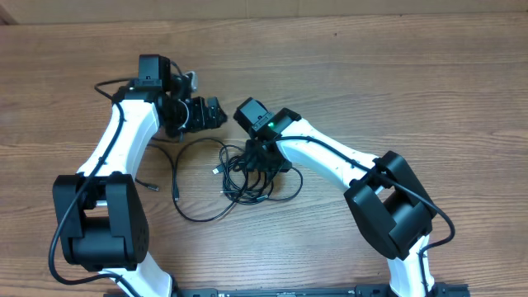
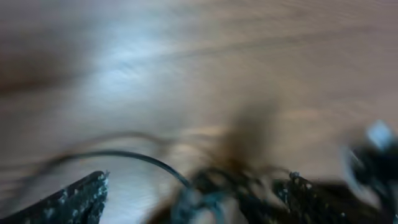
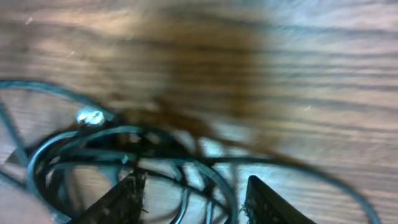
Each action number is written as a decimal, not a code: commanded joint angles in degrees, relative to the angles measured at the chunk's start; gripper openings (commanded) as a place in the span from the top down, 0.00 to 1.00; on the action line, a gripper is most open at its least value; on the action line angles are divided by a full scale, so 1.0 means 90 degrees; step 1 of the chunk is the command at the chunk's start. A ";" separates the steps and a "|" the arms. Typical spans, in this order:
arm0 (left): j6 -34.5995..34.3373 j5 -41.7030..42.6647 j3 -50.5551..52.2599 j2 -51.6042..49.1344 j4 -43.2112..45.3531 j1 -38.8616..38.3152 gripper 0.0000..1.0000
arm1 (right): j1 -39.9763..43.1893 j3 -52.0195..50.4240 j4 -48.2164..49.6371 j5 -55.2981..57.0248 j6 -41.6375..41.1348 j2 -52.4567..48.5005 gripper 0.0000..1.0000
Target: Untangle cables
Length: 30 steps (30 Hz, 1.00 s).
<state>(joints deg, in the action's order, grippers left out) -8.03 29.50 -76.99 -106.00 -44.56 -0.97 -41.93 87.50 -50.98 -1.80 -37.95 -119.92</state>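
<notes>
So it's at the picking-apart stage: the thin black cables with small plugs [image 1: 241, 176] sit bunched in a knot mid-table on the brown wooden table [image 1: 371, 82], with one loose loop trailing left. The right gripper [image 3: 196, 182] is half-spread, straddling strands of the knot, and nothing looks pinched. The left gripper [image 2: 196, 186] is spread wide just above the loop, empty. Next I'd guess one nips a single strand while the other pulls away. No containers anywhere.

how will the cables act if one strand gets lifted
Likely floppy: the cables lie in loose curved loops. Probably light, since they are thin. One lifted strand may drag the rest, as the loops overlap.
</notes>
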 commanded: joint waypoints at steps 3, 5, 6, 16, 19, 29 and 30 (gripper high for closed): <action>0.0427 0.0940 0.0044 -0.0068 -0.0707 -0.0036 0.23 | 0.0185 -0.0187 0.0141 0.0284 -0.0056 0.0022 0.51; 0.0464 0.0408 0.0092 -0.0068 -0.1013 -0.0131 0.23 | 0.0289 -0.0185 0.0141 0.0175 -0.0066 0.0022 0.50; 0.0474 0.0034 0.0114 -0.0068 -0.1178 -0.0192 0.23 | 0.0350 -0.0185 0.0134 0.0078 -0.0063 0.0022 0.50; 0.0464 -0.0925 0.0782 -0.0068 -0.1360 -0.0714 0.33 | 0.1066 -0.0185 0.0039 -0.1260 0.0304 0.0022 0.34; 0.0321 -0.0971 0.1076 -0.0068 -0.1052 -0.0821 0.41 | 0.1132 -0.0185 0.0039 -0.1263 0.0301 0.0022 0.33; 0.0005 -0.1010 0.1768 -0.0068 0.0075 -0.0896 0.86 | 0.1132 -0.0187 0.0041 -0.1239 0.0304 0.0022 0.27; 0.0007 -0.1013 0.1775 -0.0068 0.0063 -0.0896 0.96 | 0.1132 -0.0187 0.0039 -0.1239 0.0304 0.0022 0.27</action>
<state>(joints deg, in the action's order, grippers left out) -7.42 20.95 -62.15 -106.02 -44.42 -8.67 -31.64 86.21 -50.63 -12.69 -35.75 -119.92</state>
